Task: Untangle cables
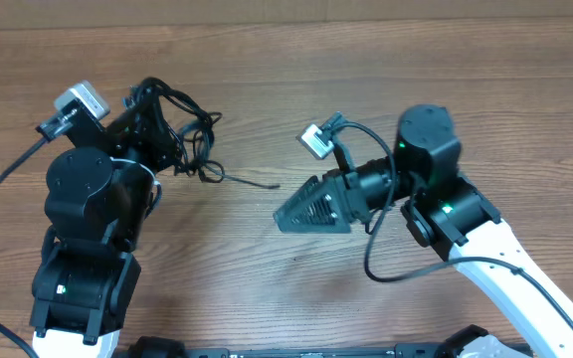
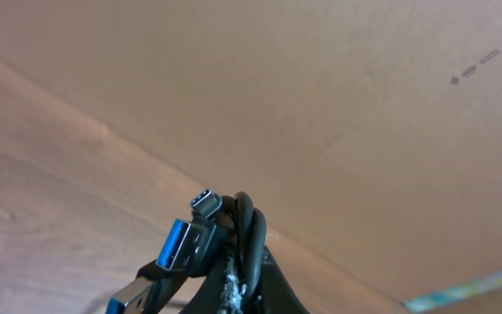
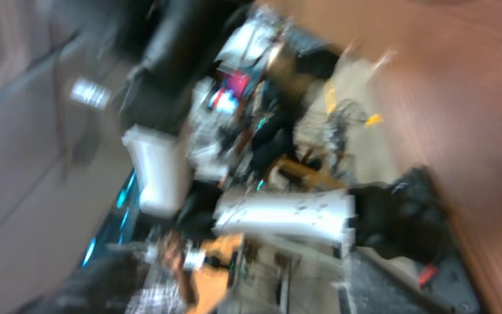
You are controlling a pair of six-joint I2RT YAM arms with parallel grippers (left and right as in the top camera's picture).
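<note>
The cables [image 1: 192, 134] are a loose black tangle at the left of the wooden table [image 1: 267, 288]. One thin strand [image 1: 252, 182] hangs out to the right, above the wood. My left gripper [image 1: 159, 139] is shut on the bundle. In the left wrist view, black cable loops [image 2: 247, 231] are pinched between its fingers [image 2: 277, 288]. A blue USB plug [image 2: 181, 244] and a small silvery tip [image 2: 205, 202] stick out beside them. My right gripper [image 1: 285, 217] points left above the wood, just short of the strand's end, with nothing seen in it. Its own view is motion-blurred, and its jaws are unreadable.
A cardboard wall [image 2: 364, 87] stands behind the table's far edge. The right arm's own thick wire [image 1: 374, 261] loops down beside its forearm. A black rail [image 1: 306, 350] runs along the front edge. The left arm's base [image 1: 78, 288] fills the near left corner.
</note>
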